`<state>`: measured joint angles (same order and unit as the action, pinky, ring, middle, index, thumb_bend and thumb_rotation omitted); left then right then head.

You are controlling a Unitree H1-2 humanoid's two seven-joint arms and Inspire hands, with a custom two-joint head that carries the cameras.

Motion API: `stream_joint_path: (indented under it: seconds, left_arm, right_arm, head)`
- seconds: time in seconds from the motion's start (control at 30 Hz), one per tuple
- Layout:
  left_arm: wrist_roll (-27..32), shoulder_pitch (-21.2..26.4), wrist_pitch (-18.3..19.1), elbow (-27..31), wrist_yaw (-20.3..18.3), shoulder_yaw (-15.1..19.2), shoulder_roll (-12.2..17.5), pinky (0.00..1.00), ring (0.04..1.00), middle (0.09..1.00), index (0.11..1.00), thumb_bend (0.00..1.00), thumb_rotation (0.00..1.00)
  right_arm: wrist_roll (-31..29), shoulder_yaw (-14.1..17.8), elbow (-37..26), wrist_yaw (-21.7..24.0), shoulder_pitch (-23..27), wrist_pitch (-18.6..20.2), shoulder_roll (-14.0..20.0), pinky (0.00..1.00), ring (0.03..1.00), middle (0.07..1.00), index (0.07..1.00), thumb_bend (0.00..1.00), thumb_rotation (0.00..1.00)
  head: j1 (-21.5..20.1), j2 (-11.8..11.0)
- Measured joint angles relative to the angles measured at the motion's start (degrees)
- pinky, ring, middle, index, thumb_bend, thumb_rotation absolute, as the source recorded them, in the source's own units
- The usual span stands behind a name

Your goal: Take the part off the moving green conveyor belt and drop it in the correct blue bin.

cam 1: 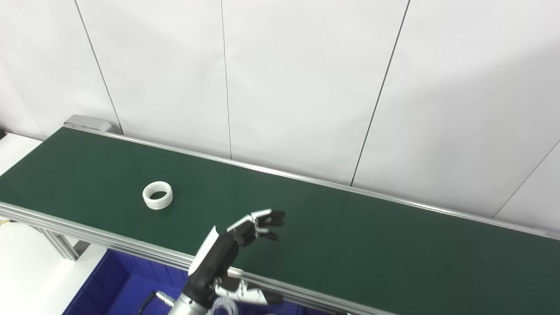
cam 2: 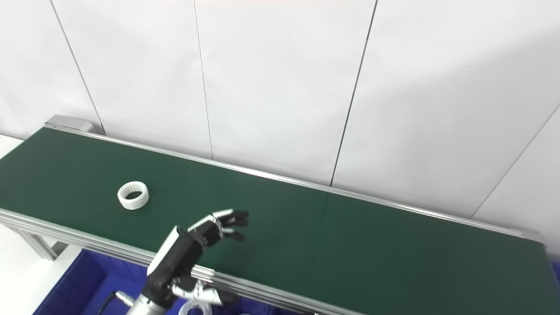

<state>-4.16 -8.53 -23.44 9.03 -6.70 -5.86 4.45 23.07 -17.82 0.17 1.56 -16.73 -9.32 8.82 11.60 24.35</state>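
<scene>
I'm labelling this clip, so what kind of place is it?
Probably a factory-style sorting station or test cell: a green conveyor belt carrying a white ring part, a blue bin below, plain white wall panels.

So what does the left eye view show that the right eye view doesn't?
The left eye view just shows more of the white ledge beyond the belt's left end. Only the right eye view shows the belt's right end and a sliver of blue beside it. Both show the green belt, the white ring lying on it apart from the hand, and the left hand over the belt's near edge, fingers apart, holding nothing.
</scene>
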Motion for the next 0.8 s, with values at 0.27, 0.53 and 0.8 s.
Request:
stream_joint_path:
  seconds: [0.27, 0.53, 0.8]
  left_arm:
    - [-13.1, 5.0, 8.8, 3.3, 6.9, 6.8, -3.0, 0.93, 0.938, 0.931, 0.897, 0.83, 0.36]
    - [-21.8, 8.1, 14.0, -0.7, 10.9, 9.7, -1.1, 0.91, 0.929, 0.941, 0.921, 0.81, 0.38]
    - [-29.5, 12.0, 14.8, -9.1, 16.3, 9.5, 1.1, 0.86, 0.91, 0.944, 0.916, 0.81, 0.34]
  right_arm:
    - [-0.9, 0.1, 1.6, 0.0, 0.7, -1.9, 0.0, 0.68, 0.802, 0.833, 0.824, 0.99, 0.01]
    - [-1.0, 0.2, 1.7, 0.0, 0.9, -2.6, -0.1, 0.67, 0.796, 0.827, 0.817, 0.99, 0.0]
    - [-1.0, 0.5, 1.9, -0.1, 1.0, -3.1, -0.2, 0.68, 0.798, 0.826, 0.818, 1.0, 0.01]
  head:
    - [0.0, -0.2]
    - [-0.1, -0.3]
    - [0.1, -0.3]
